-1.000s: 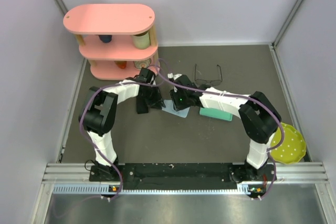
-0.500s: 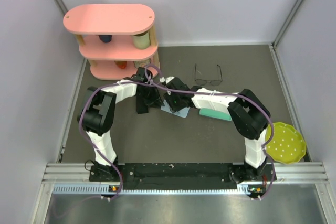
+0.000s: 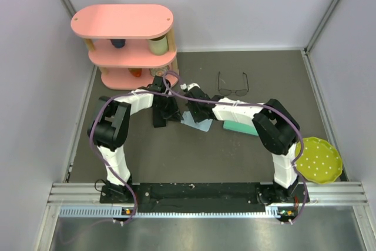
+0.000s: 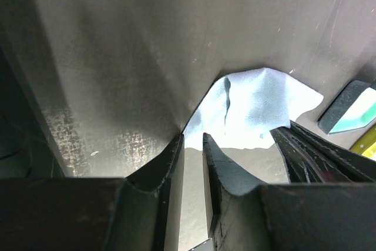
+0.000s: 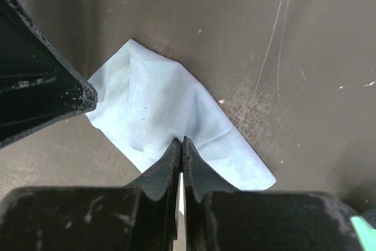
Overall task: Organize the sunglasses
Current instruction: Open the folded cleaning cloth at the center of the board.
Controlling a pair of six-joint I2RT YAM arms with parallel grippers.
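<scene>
left tool [image 4: 192, 137]: narrowly spread beside blue cloth [image 4: 258, 104] | right tool [image 5: 181, 140]: pressed together; pinching that cloth

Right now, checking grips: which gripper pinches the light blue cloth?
The right gripper, jaws shut on the light blue cloth's edge; the left gripper stands slightly open beside it.
</scene>
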